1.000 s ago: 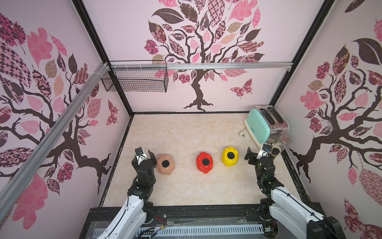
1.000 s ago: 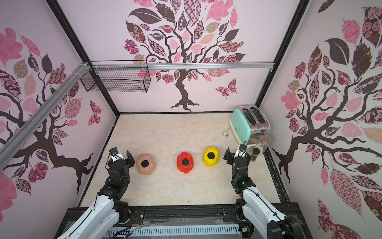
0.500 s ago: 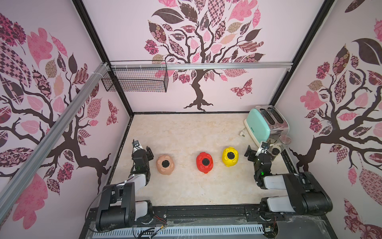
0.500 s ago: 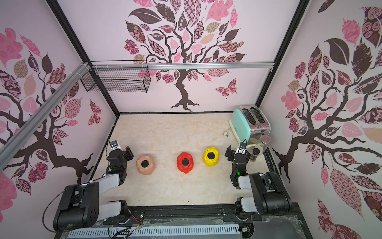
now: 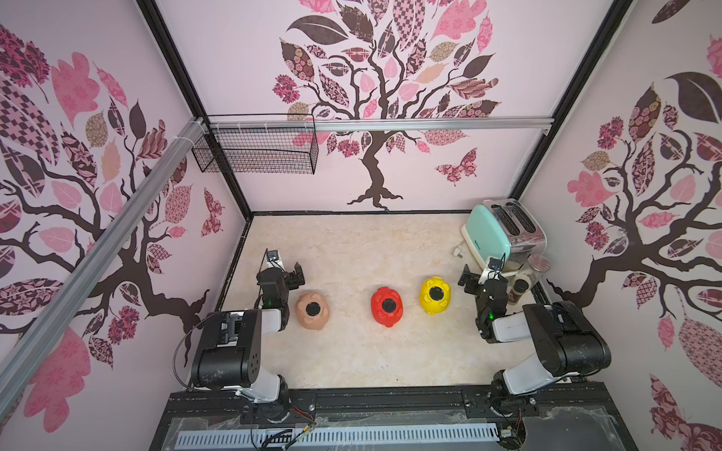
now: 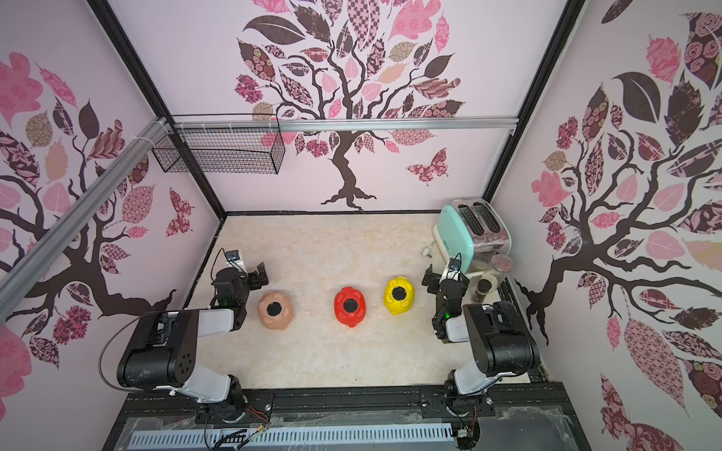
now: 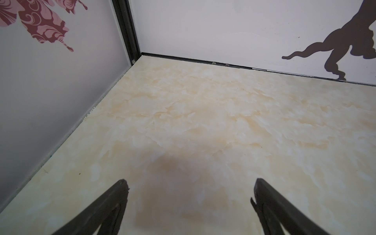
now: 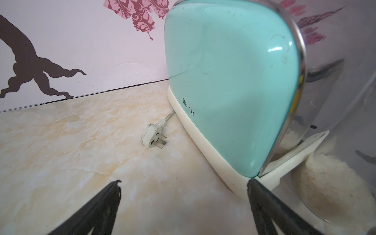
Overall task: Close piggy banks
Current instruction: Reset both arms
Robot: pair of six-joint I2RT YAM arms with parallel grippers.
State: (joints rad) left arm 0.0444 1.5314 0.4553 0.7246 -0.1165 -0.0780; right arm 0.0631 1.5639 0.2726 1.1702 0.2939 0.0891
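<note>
Two grippers, and both stand spread wide with nothing between the jaws. Your left gripper (image 7: 189,186) looks out over bare table (image 7: 203,114). Your right gripper (image 8: 184,183) faces the toaster (image 8: 230,91) and its loose power plug (image 8: 153,138). In both top views they sit at the table's left and right edges, and neither touches a pig.

Working outward from the left gripper, the peach piggy bank (image 5: 301,312) lies just beside it, belly up, left of centre frame. The red piggy bank (image 5: 377,300) lies at centre. The yellow piggy bank (image 5: 428,304) lies just right of it, near the right gripper. The three sit apart in a row, and each shows a black disc (image 5: 312,309) in its belly hole. No loose stopper shows anywhere on the table.

I judge the closing step to be done, or at its very end. The discs read as seated stoppers, though from above you cannot tell whether each one is flush. Your next move is to check that. If one stands proud, press it straight down with the jaws together while your other gripper steadies the pig, since the glossy shell will likely slide.
</note>
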